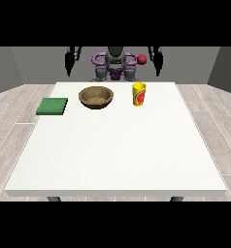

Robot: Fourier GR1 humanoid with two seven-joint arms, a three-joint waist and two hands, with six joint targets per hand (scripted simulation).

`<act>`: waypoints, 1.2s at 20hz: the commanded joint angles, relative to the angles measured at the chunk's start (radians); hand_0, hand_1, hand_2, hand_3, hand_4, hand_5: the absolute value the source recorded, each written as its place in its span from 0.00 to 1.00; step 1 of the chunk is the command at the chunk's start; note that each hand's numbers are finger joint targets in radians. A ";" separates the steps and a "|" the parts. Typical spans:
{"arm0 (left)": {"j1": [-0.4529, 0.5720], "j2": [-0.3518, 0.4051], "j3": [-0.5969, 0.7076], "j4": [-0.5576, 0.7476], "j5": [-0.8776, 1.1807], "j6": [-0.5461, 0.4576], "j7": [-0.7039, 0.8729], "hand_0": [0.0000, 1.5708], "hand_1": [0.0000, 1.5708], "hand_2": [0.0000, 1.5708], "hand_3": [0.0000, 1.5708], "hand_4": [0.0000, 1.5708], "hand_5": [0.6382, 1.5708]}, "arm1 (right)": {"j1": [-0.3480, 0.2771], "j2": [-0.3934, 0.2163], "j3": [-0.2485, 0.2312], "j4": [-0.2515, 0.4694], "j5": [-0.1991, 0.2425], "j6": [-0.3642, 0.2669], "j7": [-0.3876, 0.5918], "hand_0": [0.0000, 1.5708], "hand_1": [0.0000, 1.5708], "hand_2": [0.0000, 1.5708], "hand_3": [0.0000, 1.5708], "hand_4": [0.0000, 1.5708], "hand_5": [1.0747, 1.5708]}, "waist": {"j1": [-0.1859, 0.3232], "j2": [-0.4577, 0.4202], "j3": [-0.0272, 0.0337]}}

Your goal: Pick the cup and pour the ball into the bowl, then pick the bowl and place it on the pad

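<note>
The large white worktop point(115, 155) fills the frame's centre. Upper left lies the flat green square pad point(52, 106); right of it the brown wooden bowl point(96, 97), then the yellow cup point(139, 94) — below the robot hand at the view's right point(158, 62), apart from it, fingers unreadable. A red ball point(142, 59) shows above the cup.

Table point(117, 155): three items along the far edge, before the robot point(115, 65). Pad point(52, 106) at the view's left, near the table's side edge. Bowl point(96, 97) right of the pad, apart from it. Cup point(139, 94) right of the bowl, upright, not touching it.
</note>
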 commanded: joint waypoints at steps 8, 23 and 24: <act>-0.097 -0.002 0.104 -0.140 0.136 0.028 0.190 0.00 0.00 0.00 0.00 0.00 0.99 | 0.022 -0.160 -0.142 -0.098 -0.225 0.203 0.110 0.00 0.00 0.00 0.00 0.00 1.00 | -0.051 -0.208 0.0072; -0.099 0.052 0.224 0.025 0.153 -0.101 -0.188 0.00 0.00 0.00 0.00 0.00 0.96 | -0.067 -0.117 -0.176 -0.098 -0.209 0.217 -0.005 0.00 0.00 0.00 0.00 0.00 1.00 | -0.059 0.085 0.0060; -0.118 0.042 0.194 -0.004 0.145 -0.101 -0.187 0.00 0.00 0.00 0.00 0.00 0.96 | -0.080 -0.105 -0.185 -0.025 -0.180 0.209 -0.071 0.00 0.00 0.00 0.00 0.00 1.00 | -0.027 0.093 0.0064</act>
